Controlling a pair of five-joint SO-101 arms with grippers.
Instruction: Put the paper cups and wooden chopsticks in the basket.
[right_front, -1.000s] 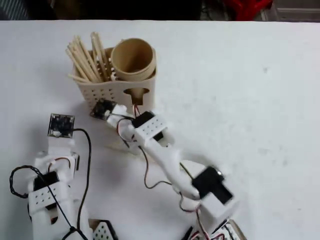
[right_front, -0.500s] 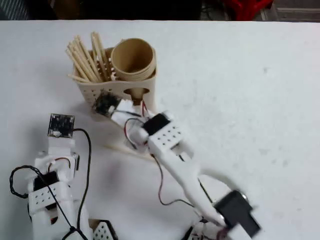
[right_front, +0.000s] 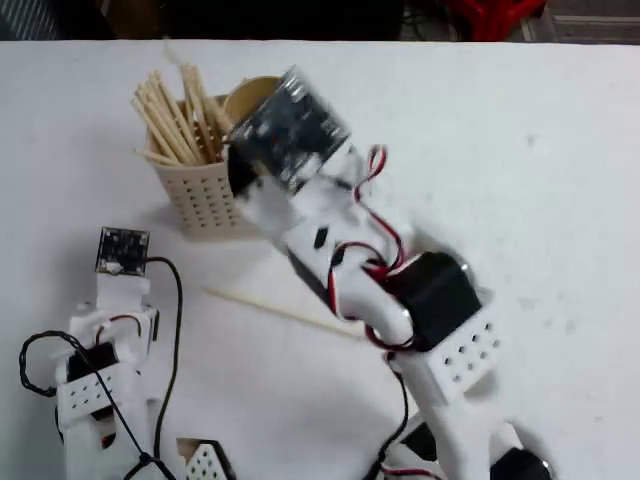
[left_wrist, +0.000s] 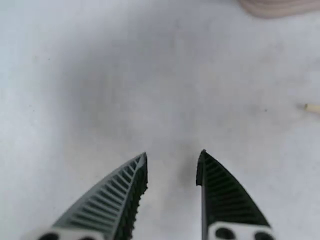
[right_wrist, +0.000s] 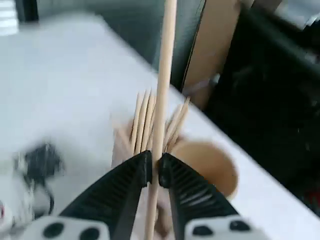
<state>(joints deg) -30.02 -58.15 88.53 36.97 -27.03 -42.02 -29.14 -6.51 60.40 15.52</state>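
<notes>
Single chopstick (right_wrist: 162, 75): wooden, upright, pinched near its lower part by the right hand (right_wrist: 155, 169), whose two fingers are closed tight against it; the stick rises well above the fingertips, over the basket

Bundled chopsticks (right_front: 172, 118): many wooden sticks standing in the left part of the basket (right_front: 205, 192), fanned outward, tips above the rim; in the right wrist view they stand just behind the held stick

Paper cup (right_wrist: 210, 165): tan, sitting in the basket beside the bundle; in the high view largely covered by the right arm (right_front: 410, 300), a slice of rim showing (right_front: 248, 92)

Loose chopstick (right_front: 280, 310): lying flat on the table (right_front: 530, 160), aslant, in front of the basket and apart from it, its far end running under the right arm; its tip shows at the edge of the left wrist view (left_wrist: 312, 107)

Left hand (left_wrist: 172, 162): fingers parted with a clear gap, nothing between them, over bare table; the left arm (right_front: 105, 340) sits at the near left, well apart from the basket

Pale curved object at the edge of the left wrist view (left_wrist: 280, 6): possibly the foot of the basket; too blurred to be sure
</notes>
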